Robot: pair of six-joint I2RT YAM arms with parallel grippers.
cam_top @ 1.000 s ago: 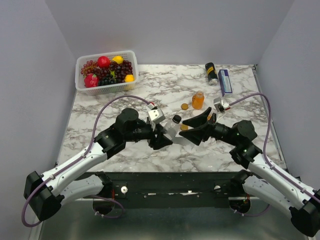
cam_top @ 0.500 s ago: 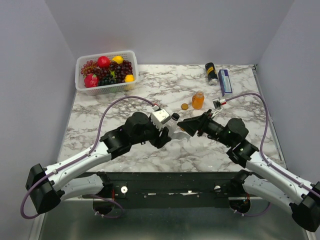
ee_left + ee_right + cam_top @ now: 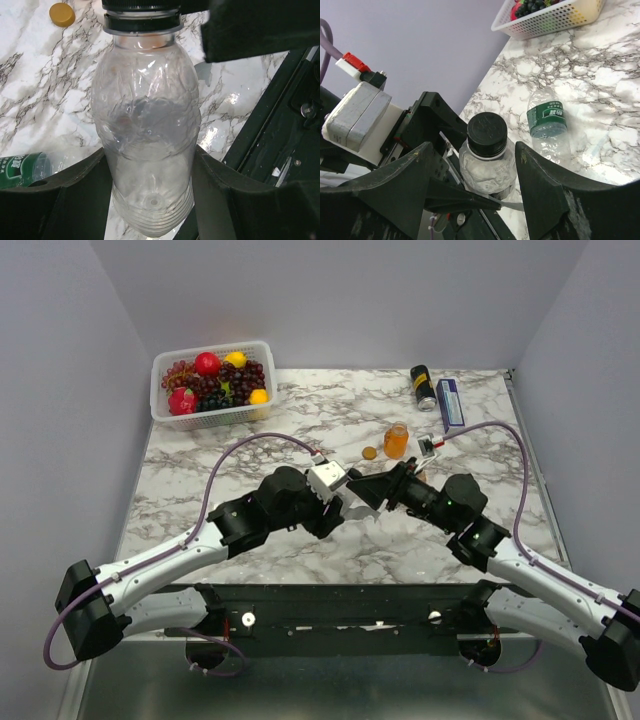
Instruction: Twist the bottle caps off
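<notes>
My left gripper [image 3: 148,156] is shut on the lower body of a clear bottle [image 3: 147,115] and holds it upright above the marble. The bottle's black cap [image 3: 487,132] sits between the fingers of my right gripper [image 3: 475,147], which is open with a gap on each side of the cap. In the top view both grippers meet at mid-table, left [image 3: 335,508] and right [image 3: 368,490]. A second clear bottle with a green label [image 3: 548,127] lies on the table beside them. An uncapped orange juice bottle [image 3: 397,440] stands behind, with a loose orange cap [image 3: 369,452] next to it.
A white basket of fruit [image 3: 212,380] stands at the back left. A black can [image 3: 422,387] and a blue box [image 3: 450,403] lie at the back right. The black front rail [image 3: 340,602] runs along the near table edge.
My left gripper has moved down slightly with the clear bottle. My right gripper has moved left until its open fingers flank the black cap.
</notes>
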